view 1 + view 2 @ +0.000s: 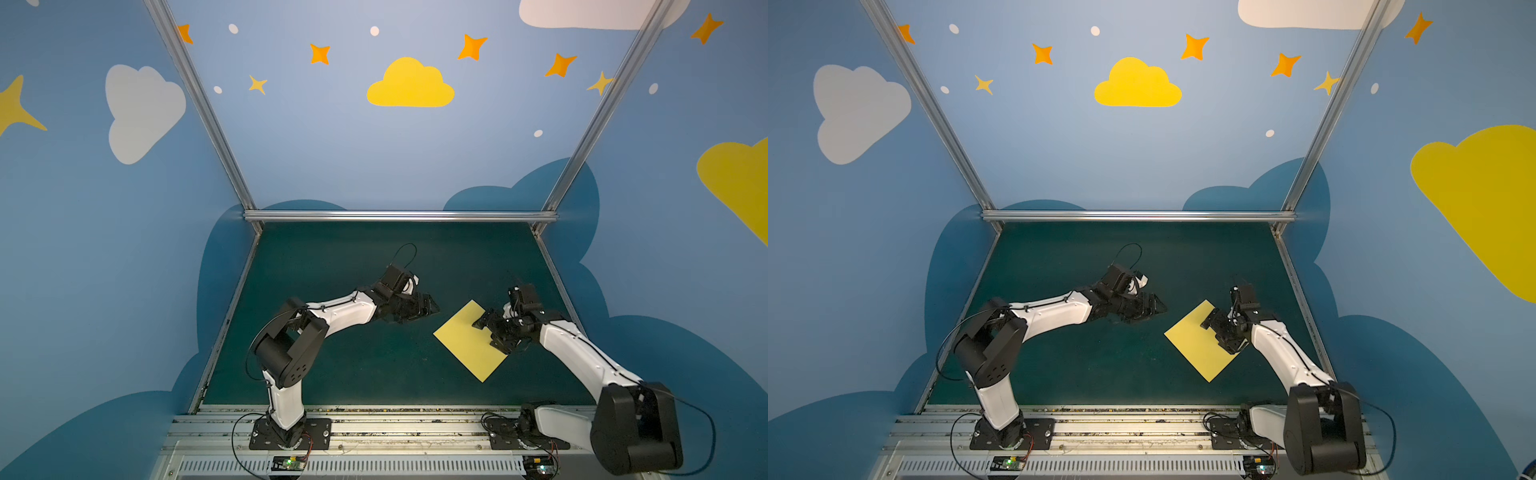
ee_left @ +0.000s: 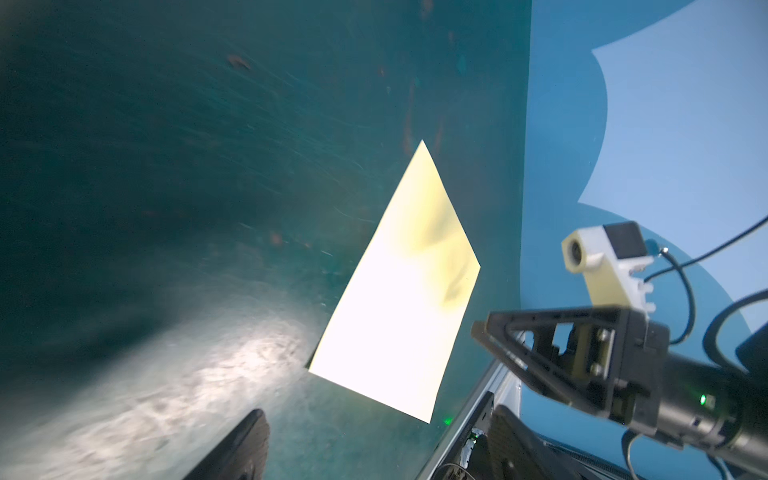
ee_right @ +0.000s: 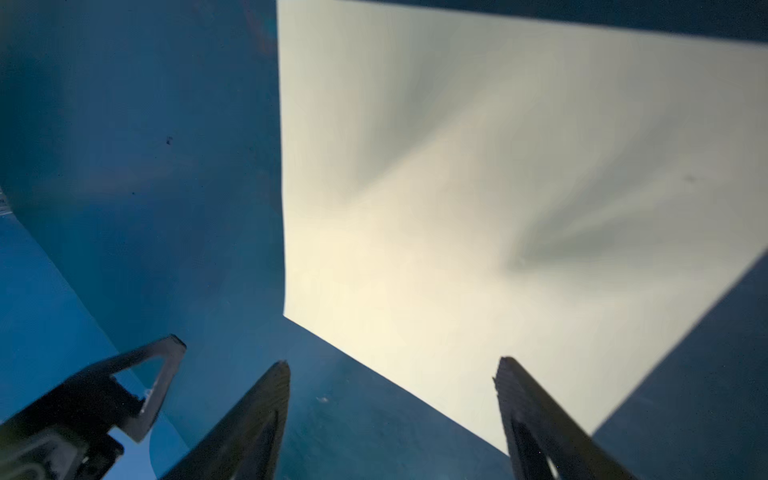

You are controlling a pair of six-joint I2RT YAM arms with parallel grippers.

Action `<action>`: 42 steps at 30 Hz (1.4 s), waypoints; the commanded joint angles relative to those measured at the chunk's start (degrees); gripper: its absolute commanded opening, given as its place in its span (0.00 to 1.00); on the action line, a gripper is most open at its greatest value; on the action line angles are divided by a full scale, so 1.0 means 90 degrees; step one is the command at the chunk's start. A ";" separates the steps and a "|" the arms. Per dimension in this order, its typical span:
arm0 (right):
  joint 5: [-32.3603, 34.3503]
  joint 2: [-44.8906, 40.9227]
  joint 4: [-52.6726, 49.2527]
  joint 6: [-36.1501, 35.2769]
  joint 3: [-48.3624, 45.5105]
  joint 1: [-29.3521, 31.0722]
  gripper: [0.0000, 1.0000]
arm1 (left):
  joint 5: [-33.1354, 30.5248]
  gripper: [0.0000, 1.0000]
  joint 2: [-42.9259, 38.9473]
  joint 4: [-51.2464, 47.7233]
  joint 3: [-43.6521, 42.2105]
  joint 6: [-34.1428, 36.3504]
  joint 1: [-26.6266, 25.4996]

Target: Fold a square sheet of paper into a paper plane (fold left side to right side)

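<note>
The square sheet of paper is pale yellow and lies flat on the dark green mat, right of the middle, turned corner-on like a diamond. No paper plane is in view. My right gripper hovers over the sheet's right edge, open, with nothing between its fingers; in the right wrist view the sheet spreads ahead of the open right gripper. My left gripper stands open just left of the sheet's far corner, apart from it. The left wrist view shows the sheet beyond the open left gripper.
Aluminium rails bound the mat at the back and along both sides, with blue painted walls behind them. The arm bases stand on the metal rail at the front edge. The right arm's wrist camera shows in the left wrist view.
</note>
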 commanded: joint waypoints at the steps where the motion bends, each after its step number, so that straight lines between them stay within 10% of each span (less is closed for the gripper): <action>1: -0.0025 -0.0778 -0.0590 0.0306 -0.0520 0.0011 0.75 | -0.0068 0.83 0.0217 0.0013 0.0164 -0.0098 -0.0088; 15: -0.0750 -0.3797 -0.1447 0.1447 -0.2480 0.0297 0.53 | -0.0117 0.83 0.0590 -0.0183 0.0516 -0.0007 -0.0166; 31: 0.0000 -0.4114 -0.0661 0.2265 -0.3061 0.0698 0.28 | -0.0261 0.83 0.0543 -0.0443 0.0672 0.0130 -0.0224; 42: 0.0413 -0.4203 -0.1200 0.2253 -0.2789 0.0709 0.44 | -0.0300 0.83 0.0498 -0.0563 0.0745 0.0201 -0.0223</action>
